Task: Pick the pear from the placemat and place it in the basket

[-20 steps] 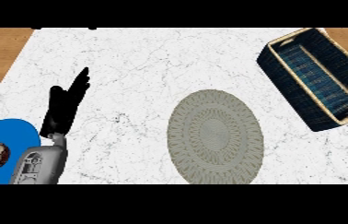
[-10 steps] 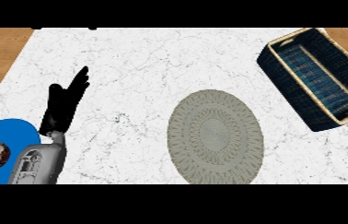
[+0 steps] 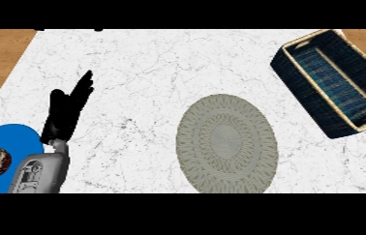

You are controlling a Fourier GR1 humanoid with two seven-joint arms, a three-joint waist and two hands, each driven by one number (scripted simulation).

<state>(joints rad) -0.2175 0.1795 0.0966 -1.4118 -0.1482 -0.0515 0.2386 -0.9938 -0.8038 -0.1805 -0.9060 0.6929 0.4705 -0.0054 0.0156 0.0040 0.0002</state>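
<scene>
Head view. The left robot hand (image 3: 66, 110) rests at the left of the worktop (image 3: 164, 69), fingers straight, close together and pointing up, holding nothing. Its position matches that of a second ago; nothing else has shifted. The right robot hand is not in view. The placemat (image 3: 226, 143) lies bare at centre. The pear shows neither there nor in the basket (image 3: 298, 91) at upper right, so its location cannot be told. Judgement: the pear is already off the placemat, and must still be placed in the basket.

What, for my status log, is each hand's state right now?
Left hand: open, fingers straight, holding nothing.
Right hand: not in view.
</scene>
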